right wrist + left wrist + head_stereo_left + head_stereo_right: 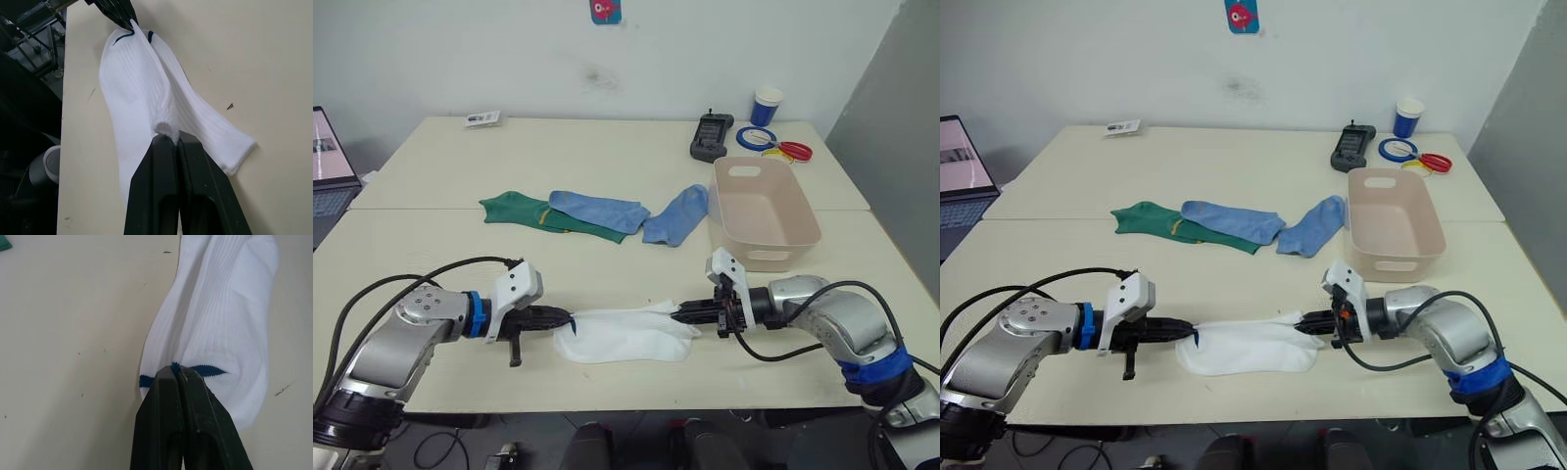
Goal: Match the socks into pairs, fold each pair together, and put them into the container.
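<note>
- two white socks lie stacked as one flat bundle near the front edge of the desk, about midway along it, stretched between the two grippers.
- the left gripper is closed tight on the toe end of the white pair, right at the thin dark blue line across the fabric; its black fingers meet with no gap in the left wrist view.
- the right gripper is clamped on the other end of the same pair, pinching a small fold of cloth just beside the ribbed cuff; its fingers are pressed together too.
- the white pair rests on the desk surface along most of its length, with both pinched ends slightly raised.
- two light blue socks lie further back, near the middle of the desk: one lying crosswise, the other angled toward the container, its far end just beside the container's wall.
- dark green socks lie to the left of the blue ones; the nearer blue sock overlaps them, and a small yellow mark shows at the overlap. whether that is one green sock or two cannot be told.
- the container, pale pink-beige with a handle slot in its near wall, sits toward the right edge of the desk, behind the right gripper, with no sock inside.
- at the back right corner sit a black handheld device, a blue-and-white cup, a blue ring and a pair of red-handled scissors.
- a small card lies near the back edge, to the left.
- a laptop stands past the desk's left edge.
</note>
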`<state>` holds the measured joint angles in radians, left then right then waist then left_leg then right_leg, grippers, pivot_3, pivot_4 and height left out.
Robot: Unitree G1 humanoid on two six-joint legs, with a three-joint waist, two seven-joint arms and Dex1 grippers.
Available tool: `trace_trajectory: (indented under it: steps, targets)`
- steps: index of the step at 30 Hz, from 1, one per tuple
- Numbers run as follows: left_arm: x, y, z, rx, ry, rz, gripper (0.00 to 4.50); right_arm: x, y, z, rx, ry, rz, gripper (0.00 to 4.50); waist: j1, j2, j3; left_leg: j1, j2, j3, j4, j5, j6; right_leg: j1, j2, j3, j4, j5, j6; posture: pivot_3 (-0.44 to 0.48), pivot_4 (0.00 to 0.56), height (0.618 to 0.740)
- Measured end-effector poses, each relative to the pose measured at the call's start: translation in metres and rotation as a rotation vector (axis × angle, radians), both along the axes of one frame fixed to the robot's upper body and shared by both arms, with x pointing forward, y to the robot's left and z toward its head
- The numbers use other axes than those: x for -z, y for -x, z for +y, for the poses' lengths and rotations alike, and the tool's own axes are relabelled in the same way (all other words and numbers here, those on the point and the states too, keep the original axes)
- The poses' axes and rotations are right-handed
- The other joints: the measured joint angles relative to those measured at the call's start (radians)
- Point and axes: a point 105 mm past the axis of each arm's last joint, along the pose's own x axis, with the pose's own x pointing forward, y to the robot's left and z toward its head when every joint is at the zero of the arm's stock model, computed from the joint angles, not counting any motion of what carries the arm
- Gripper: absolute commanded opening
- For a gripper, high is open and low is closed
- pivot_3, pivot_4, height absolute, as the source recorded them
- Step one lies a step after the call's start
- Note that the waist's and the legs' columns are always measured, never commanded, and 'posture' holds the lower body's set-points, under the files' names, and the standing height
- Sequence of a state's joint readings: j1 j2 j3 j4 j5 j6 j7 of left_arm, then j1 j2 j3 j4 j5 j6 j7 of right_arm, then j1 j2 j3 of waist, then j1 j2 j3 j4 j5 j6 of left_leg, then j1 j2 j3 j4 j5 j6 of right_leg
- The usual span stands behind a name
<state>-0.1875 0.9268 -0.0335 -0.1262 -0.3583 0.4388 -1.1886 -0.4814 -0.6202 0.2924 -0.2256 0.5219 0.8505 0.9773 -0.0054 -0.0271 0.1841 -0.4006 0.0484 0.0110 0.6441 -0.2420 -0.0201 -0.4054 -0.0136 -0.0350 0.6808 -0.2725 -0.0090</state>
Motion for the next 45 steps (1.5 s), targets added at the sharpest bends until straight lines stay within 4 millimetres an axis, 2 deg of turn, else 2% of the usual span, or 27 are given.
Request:
trace_trajectory:
  steps: [6, 14, 24, 25, 26, 29, 35, 39, 41, 45]
  targets:
    - [0.005, -0.003, 0.003, -0.013, -0.03, 0.016, 0.0, 0.002, -0.003, 0.002, 0.027, 0.017, 0.034, 0.02, 0.001, 0.0, 0.0, 0.0, 0.0, 0.0, 0.0, 0.0, 0.0, 0.0, 0.0, 0.0, 0.0, 0.0, 0.0, 0.0, 0.15, 0.74]
    - [-0.001, -0.013, -0.001, -0.037, -0.009, -0.007, 0.0, 0.008, -0.006, 0.001, 0.064, 0.029, 0.071, 0.02, 0.0, 0.0, 0.0, 0.0, 0.0, 0.0, 0.0, 0.0, 0.0, 0.0, 0.0, 0.0, 0.0, 0.0, 0.0, 0.0, 0.15, 0.74]
    - [0.008, -0.012, 0.003, -0.059, -0.041, 0.033, 0.0, 0.008, -0.015, 0.001, 0.102, 0.046, 0.052, 0.02, 0.0, 0.0, 0.0, 0.0, 0.0, 0.0, 0.0, 0.0, 0.0, 0.0, 0.0, 0.0, 0.0, 0.0, 0.0, 0.0, 0.15, 0.74]
    - [0.008, -0.013, 0.003, -0.059, -0.041, 0.03, 0.0, 0.009, -0.015, 0.001, 0.104, 0.046, 0.051, 0.47, 0.0, 0.0, 0.0, 0.0, 0.0, 0.0, 0.0, 0.0, 0.0, 0.0, 0.0, 0.0, 0.0, 0.0, 0.0, 0.0, 0.15, 0.74]
    - [0.007, -0.014, 0.002, -0.059, -0.042, 0.026, 0.0, 0.009, -0.016, 0.001, 0.11, 0.048, 0.051, 0.66, 0.0, 0.0, 0.0, 0.0, 0.0, 0.0, 0.0, 0.0, 0.0, 0.0, 0.0, 0.0, 0.0, 0.0, 0.0, 0.0, 0.15, 0.74]
    - [0.005, -0.017, 0.0, -0.059, -0.036, 0.007, 0.64, 0.011, -0.018, -0.001, 0.124, 0.055, 0.053, 1.69, 0.0, 0.0, 0.0, 0.0, 0.0, 0.0, 0.0, 0.0, 0.0, 0.0, 0.0, 0.0, 0.0, 0.0, 0.0, 0.0, 0.15, 0.74]
    - [0.006, -0.019, -0.003, -0.085, -0.004, 0.018, 2.48, 0.002, -0.031, -0.01, 0.191, 0.032, -0.008, 3.8, 0.0, 0.0, 0.0, 0.0, 0.0, 0.0, 0.0, 0.0, 0.0, 0.0, 0.0, 0.0, 0.0, 0.0, 0.0, 0.0, 0.15, 0.74]
    - [0.0, -0.023, 0.0, -0.111, 0.003, -0.033, 3.79, -0.008, -0.037, -0.014, 0.207, 0.004, -0.068, 3.84, 0.0, 0.0, 0.0, 0.0, 0.0, 0.0, 0.0, 0.0, 0.0, 0.0, 0.0, 0.0, 0.0, 0.0, 0.0, 0.0, 0.15, 0.74]
    - [-0.008, -0.026, -0.002, -0.112, 0.039, -0.082, 3.79, -0.012, -0.037, -0.013, 0.194, -0.01, -0.093, 3.84, 0.0, 0.0, 0.0, 0.0, 0.0, 0.0, 0.0, 0.0, 0.0, 0.0, 0.0, 0.0, 0.0, 0.0, 0.0, 0.0, 0.15, 0.74]
    - [-0.025, -0.023, -0.03, -0.035, 0.19, -0.139, 3.79, -0.03, -0.023, -0.001, 0.086, -0.063, -0.195, 3.84, 0.002, 0.0, 0.0, -0.001, 0.0, 0.0, 0.001, 0.0, 0.0, 0.0, 0.0, 0.0, 0.0, 0.0, 0.0, 0.0, 0.15, 0.74]
